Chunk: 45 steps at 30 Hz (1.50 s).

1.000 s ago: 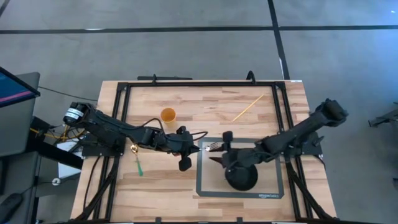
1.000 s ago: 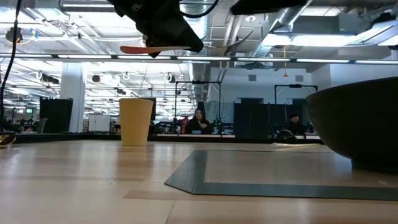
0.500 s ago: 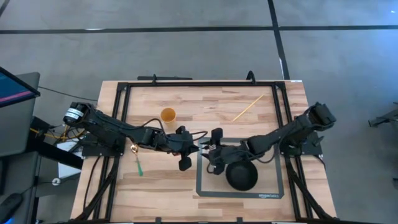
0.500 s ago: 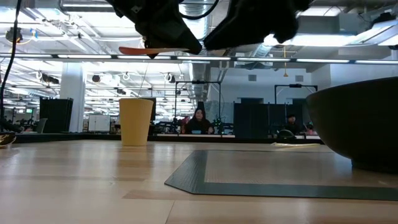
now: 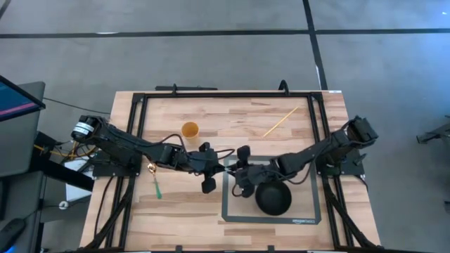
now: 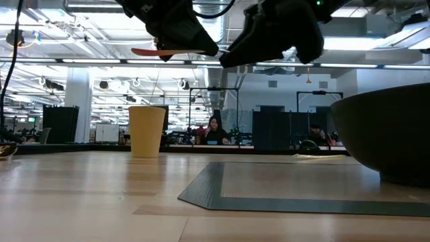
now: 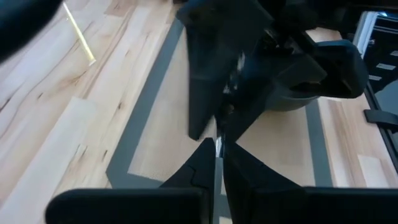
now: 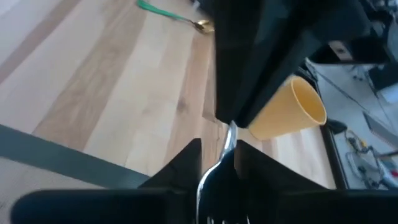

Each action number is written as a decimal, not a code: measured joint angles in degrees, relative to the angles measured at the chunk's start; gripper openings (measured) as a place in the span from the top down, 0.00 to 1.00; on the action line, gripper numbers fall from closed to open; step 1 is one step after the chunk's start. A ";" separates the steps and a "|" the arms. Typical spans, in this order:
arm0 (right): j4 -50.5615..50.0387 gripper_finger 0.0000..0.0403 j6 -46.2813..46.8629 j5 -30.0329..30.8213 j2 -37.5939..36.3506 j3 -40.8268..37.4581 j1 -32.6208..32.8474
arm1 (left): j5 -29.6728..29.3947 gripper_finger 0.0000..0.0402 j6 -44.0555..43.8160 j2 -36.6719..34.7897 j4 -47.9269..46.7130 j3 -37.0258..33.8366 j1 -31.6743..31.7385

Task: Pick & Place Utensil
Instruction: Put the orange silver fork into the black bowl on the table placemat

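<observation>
Mid-air over the left edge of the mat [image 5: 226, 204], between cup [image 5: 190, 129] and bowl [image 5: 273, 199]: the fork [image 7: 217, 147], pinched in the closed jaws of the left gripper [image 5: 213, 166]. Just right of it, tip to tip, the right gripper [image 5: 239, 171], set around the fork's other end; cannot tell whether clamped on it or merely straddling it.

Risks, as judged from here:
- Letting go on the left before a firm hold on the right: likely drops the fork onto the mat or the wood.
- Pulling away with both ends clamped: likely twists the fork or drags it askew.
- Thin, slick metal, so easily pivots in a light pinch.
- With 2 wrists this close, could knock together on retreat.

On the wooden table [image 5: 211, 211], from the left: a green spoon [image 5: 156, 185], the cup, the mat with the bowl, 1 pale stick [image 5: 280, 121] at the far right.

Beyond: an open office with desks, dark screens, ceiling lights, and 2 seated people [image 6: 215, 130].
</observation>
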 joint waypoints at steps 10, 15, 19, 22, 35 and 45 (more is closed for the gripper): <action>0.42 0.81 -1.22 1.25 -0.02 0.00 0.63 | -0.22 0.95 -0.51 -0.01 0.41 0.02 0.01; 0.11 0.83 -0.35 1.90 -0.02 0.00 0.55 | 0.17 0.89 -1.10 0.00 0.46 0.02 0.14; 0.13 0.83 -0.29 1.97 -0.04 0.00 0.60 | 0.27 0.87 -1.21 0.01 0.57 0.02 0.14; 0.00 0.83 0.24 1.93 -0.05 0.00 0.60 | 0.54 0.88 -1.15 0.03 0.58 0.02 0.14; -1.94 0.82 2.61 3.14 -0.22 0.26 0.43 | -3.05 0.82 4.66 -2.11 1.93 -0.02 -0.04; -3.81 0.82 3.56 9.02 -1.02 0.24 0.93 | -3.34 0.76 8.70 -9.48 2.80 -0.02 -1.60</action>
